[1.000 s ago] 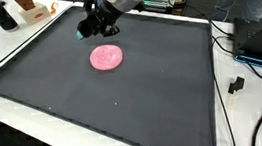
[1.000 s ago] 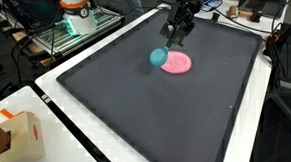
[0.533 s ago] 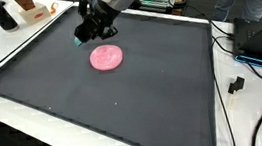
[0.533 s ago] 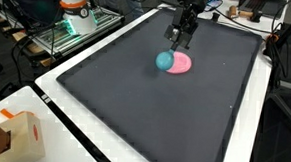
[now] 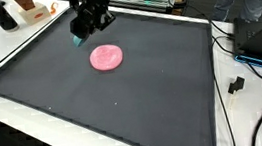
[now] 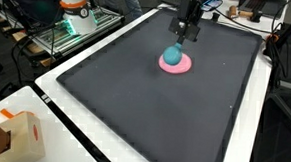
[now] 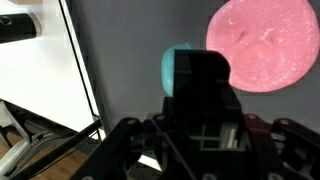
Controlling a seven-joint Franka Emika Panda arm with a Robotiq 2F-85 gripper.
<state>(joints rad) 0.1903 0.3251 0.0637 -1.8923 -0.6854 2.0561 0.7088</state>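
Wrist view: the teal ball sits at the jaws. One black finger covers its right half. The pink disc lies flat on the black mat, up and right of the ball, with a sliver of mat between the two.

Jaws: clamped on the ball, judged from the wrist view together with an exterior view, where the ball hangs at the fingertips clear of the mat. The contact itself is hidden by the finger.

Position: the ball is held aloft, near the disc but to one side of it. In an exterior view it seems to overlap the disc. That reads as line of sight, not contact.

Step (judgement): carry phase. The ball is gripped and off the mat, not set down anywhere.

Next move (judgement): any lowering calls for a straight descent. The jaws should part only once the ball bears on something, as a round thing will roll off when let go. Setting it on the disc would first need a short sideways shift toward the disc.

Orientation: no long axis to record. The ball looks about as wide as tall in the second exterior view. The wrist view shows a flatter left edge, so it may not be a true sphere, and too much of it is covered to say. It points no particular way.
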